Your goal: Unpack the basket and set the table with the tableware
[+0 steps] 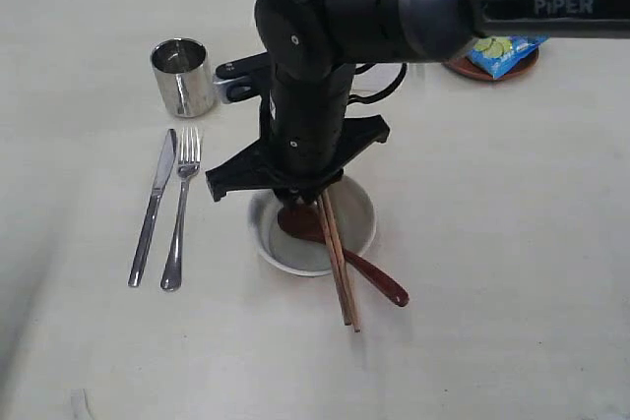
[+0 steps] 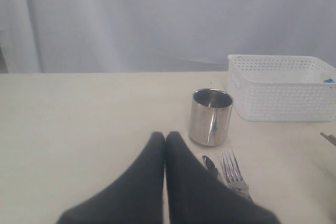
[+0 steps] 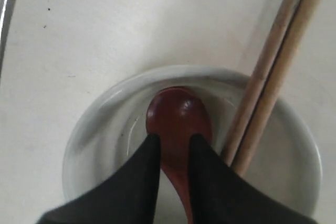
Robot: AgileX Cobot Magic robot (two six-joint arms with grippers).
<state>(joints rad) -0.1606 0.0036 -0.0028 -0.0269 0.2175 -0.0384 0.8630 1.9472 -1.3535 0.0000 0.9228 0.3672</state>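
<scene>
My right gripper hangs over the cream bowl, part open and empty above the reddish-brown spoon. The spoon's head lies inside the bowl and its handle reaches out over the rim onto the table. The chopsticks lean across the bowl beside it. Left of the bowl lie the knife and fork, with the steel cup behind them. My left gripper is shut and empty, well above the table with the cup some way ahead. The white basket stands beyond.
A small brown plate at the back right carries a blue chip bag. The right arm crosses the middle of the exterior view and hides most of the basket there.
</scene>
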